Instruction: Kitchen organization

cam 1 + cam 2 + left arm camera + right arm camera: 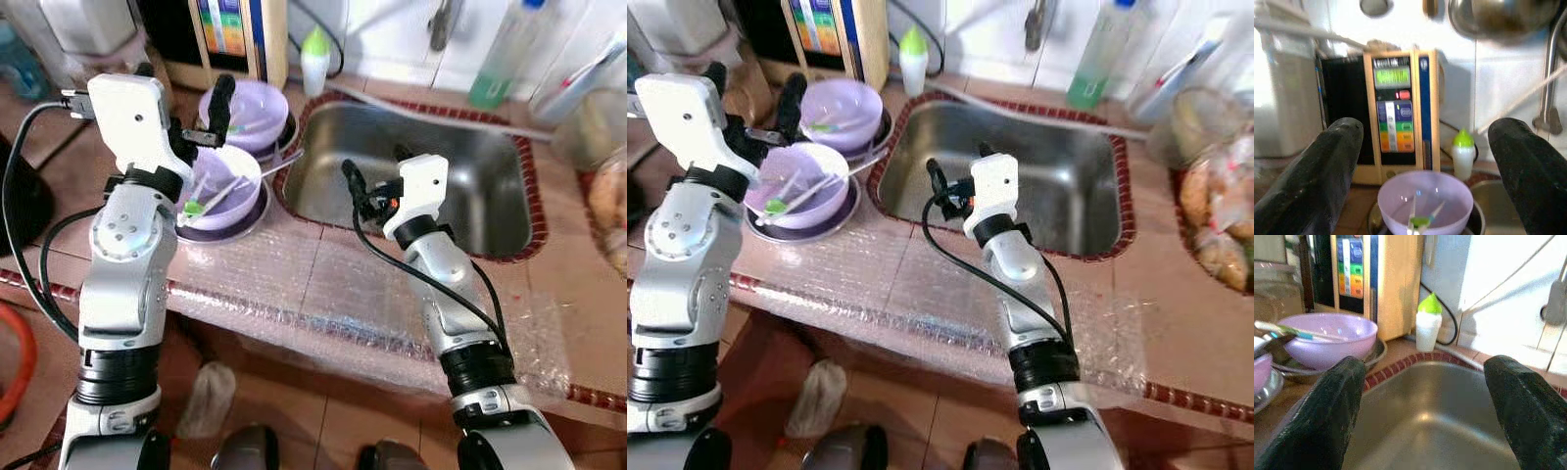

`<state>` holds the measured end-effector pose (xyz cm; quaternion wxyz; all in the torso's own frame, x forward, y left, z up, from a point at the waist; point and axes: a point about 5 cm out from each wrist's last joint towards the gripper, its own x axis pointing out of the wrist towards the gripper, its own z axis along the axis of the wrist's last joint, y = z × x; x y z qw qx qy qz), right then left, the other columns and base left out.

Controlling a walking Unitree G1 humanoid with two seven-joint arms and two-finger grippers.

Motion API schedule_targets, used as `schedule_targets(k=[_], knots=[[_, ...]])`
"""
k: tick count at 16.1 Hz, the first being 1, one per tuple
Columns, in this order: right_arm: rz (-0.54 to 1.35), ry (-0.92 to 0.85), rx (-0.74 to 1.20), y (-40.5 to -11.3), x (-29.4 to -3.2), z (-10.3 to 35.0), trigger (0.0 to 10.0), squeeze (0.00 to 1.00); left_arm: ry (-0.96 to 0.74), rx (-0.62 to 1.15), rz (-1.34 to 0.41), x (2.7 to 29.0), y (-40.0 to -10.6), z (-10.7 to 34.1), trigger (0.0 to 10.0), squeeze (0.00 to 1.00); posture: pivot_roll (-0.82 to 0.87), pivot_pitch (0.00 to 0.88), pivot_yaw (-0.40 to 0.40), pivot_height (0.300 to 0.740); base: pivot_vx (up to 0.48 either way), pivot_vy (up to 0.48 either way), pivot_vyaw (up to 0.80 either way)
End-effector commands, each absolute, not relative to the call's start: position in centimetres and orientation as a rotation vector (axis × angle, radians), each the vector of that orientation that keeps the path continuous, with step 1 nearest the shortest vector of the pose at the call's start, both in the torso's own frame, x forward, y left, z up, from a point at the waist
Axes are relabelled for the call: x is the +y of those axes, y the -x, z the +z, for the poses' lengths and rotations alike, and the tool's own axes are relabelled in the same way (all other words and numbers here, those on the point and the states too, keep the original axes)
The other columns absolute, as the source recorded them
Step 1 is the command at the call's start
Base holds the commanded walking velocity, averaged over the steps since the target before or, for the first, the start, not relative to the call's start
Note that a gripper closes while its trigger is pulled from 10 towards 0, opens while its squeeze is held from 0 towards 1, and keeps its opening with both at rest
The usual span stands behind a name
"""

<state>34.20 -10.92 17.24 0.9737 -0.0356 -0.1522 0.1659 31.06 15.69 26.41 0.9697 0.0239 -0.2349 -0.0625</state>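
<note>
Two lilac bowls on the counter left of the sink (509, 201), each seated on a metal plate: the near bowl (227, 188) with a green-tipped utensil and a pale stick lying across it, the far bowl (245, 113) just behind, touching or nearly so, with utensils of its own. Both well left of centre, close under the left arm.

Left gripper (201, 132) raised just above the near bowl's far rim, fingers spread wide with nothing between them — in its wrist view, the far bowl framed squarely between the two black fingers (1327, 171), lying straight ahead and lower. Right gripper (370, 186) out over the sink's near-left corner, fingers likewise parted and empty, pointed toward the far-left corner of the basin.

Left arm plainly the nearer to either bowl; right arm apart from them, across the sink's rim. Utensils in the near bowl slanting from near-left to far-right, roughly toward the sink.

Beyond: a microwave oven (235, 34) against the far wall and a small green-capped bottle (314, 59) beside it.
</note>
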Motion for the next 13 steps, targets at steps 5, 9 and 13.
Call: schedule_targets(k=[5, 9, 13], knots=[[0.326, 0.076, -0.306, -33.8, -11.2, 16.5, 10.0, 0.00, -0.063, -0.504, -0.111, 14.5, -30.4, 25.5, 10.0, 0.00, 0.05, 0.000, -0.004, 0.740, 0.000, 0.000, 0.00], [0.346, 0.060, -0.283, -32.8, -11.2, 15.5, 10.0, 0.00, -0.069, -0.454, -0.098, 14.5, -29.0, 23.3, 10.0, 0.00, 0.07, 0.000, -0.018, 0.740, 0.000, 0.000, 0.00], [0.351, 0.077, -0.260, -32.2, -11.4, 15.0, 10.0, 0.00, -0.079, -0.428, -0.070, 15.1, -27.9, 22.1, 10.0, 0.00, 0.07, 0.000, -0.041, 0.740, 0.000, 0.000, 0.00]])
